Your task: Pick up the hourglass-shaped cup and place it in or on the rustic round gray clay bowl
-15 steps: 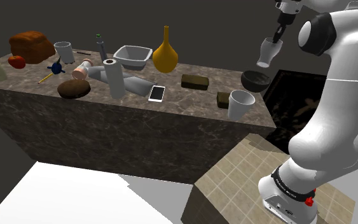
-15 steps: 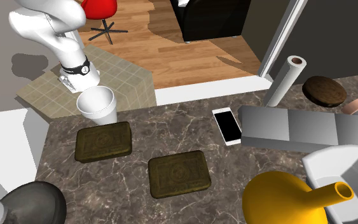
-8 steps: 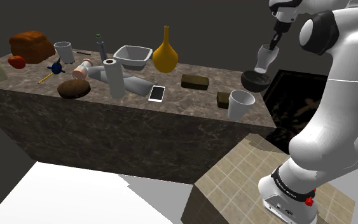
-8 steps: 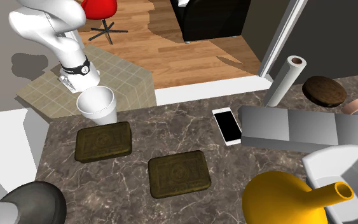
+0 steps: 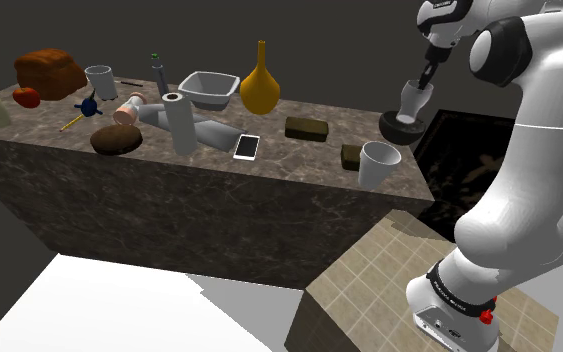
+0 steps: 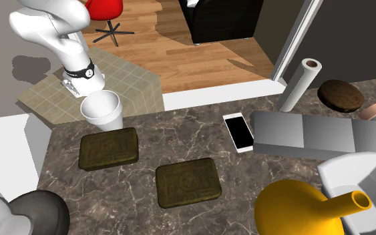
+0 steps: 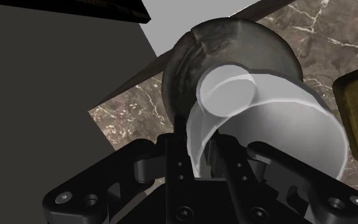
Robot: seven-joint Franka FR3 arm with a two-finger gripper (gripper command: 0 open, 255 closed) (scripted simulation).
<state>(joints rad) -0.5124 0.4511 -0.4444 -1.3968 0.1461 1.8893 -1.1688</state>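
Cup hangs at bowl mouth
Black gripper (image 7: 201,156) is clamped on the rim wall of the pale waisted cup (image 5: 412,98), whose base sits just over the dark round bowl (image 5: 401,128); it is probably light, stiff and slick, so a rim pinch risks tilting

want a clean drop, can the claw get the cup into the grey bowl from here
Probably yes. The claw grips the pale cup by its rim right over the dark grey bowl, with nothing between them; the white cup nearby stands aside.

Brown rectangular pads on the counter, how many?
2 pads. One lies beside the white cup, the other nearer the yellow vase; none seems hidden.
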